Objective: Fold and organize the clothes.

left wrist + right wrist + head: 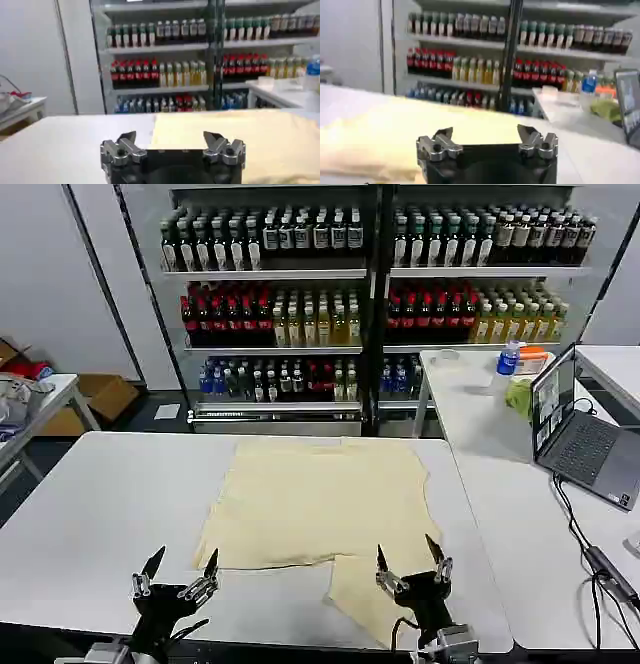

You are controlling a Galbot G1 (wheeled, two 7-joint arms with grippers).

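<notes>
- Pale cream-yellow short-sleeved T-shirt of soft plain fabric (320,499): lies spread flat on the white rectangular surface (95,504), roughly at its middle, running from left to right before the robot. One flap or sleeve juts out at the near right corner, reaching almost to the near edge.
- Long axis: as judged, the shirt's body runs left to right across the robot's front, with its width from near edge to far edge.
- Left hand (178,576): hovers low over bare surface at the near edge, just off the shirt's near-left corner; both fingers spread apart, grasping nothing. In the left wrist view the left hand (172,146) has the cloth ahead of it and off to one side.
- Right hand (410,564): hovers over the jutting near-right flap, fingers likewise spread and empty. The right wrist view has the right hand (487,143) with cream cloth running directly under and beyond it.
- Nearer hand: the right one, already above fabric; the left one stands beside the hem, not over it.
- Judgement: folding appears not yet begun; the next grasp likely falls on the near side, each hand taking its own corner, and the left one would need to shift inward toward the cloth first.
- Background shelving with bottled drinks (370,294): well apart from the shirt, behind the surface.
</notes>
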